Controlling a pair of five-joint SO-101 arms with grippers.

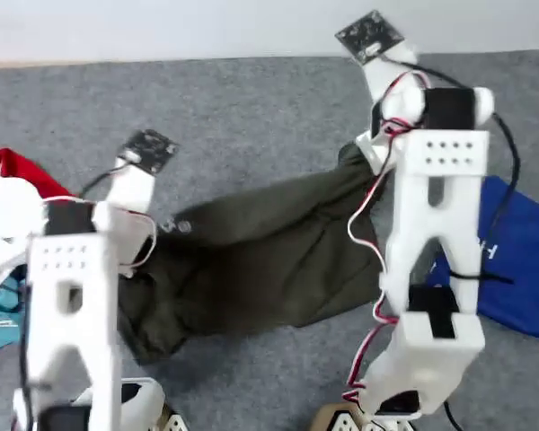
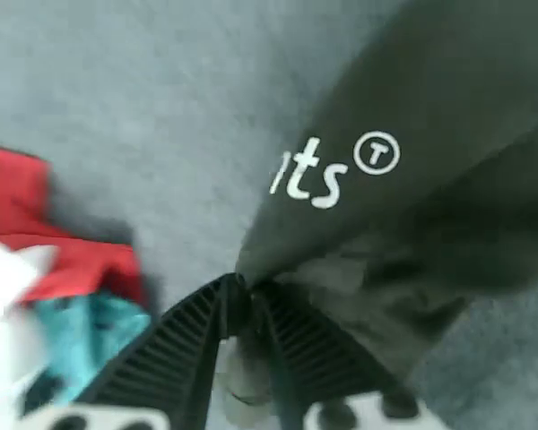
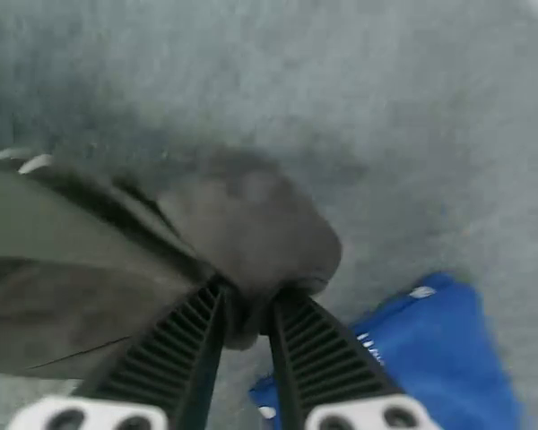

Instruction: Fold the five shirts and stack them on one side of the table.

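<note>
I hold olive shirt (image 1: 269, 260) at middle of table (image 1: 234, 108), strung between arms: left gripper (image 2: 240, 300) clenched on one edge, right gripper (image 3: 247, 313) on other. Risk I see: thin pinches slipping under tension, cloth bunching, spoiling fold.

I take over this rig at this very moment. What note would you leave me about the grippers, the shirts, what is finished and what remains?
Left gripper: shut on one edge of the olive shirt.
Right gripper: shut on another edge of the same shirt.
Olive shirt: crumpled across the middle of the table, not yet folded.
Blue shirt: flat at the right side in the high view; it looks folded, but I cannot be sure.
Red shirt, white shirt, teal shirt: a loose, unfolded heap at the left edge.
Done: at most the blue one.
Left: fold the olive shirt, then the heap, and stack all on one side.
</note>
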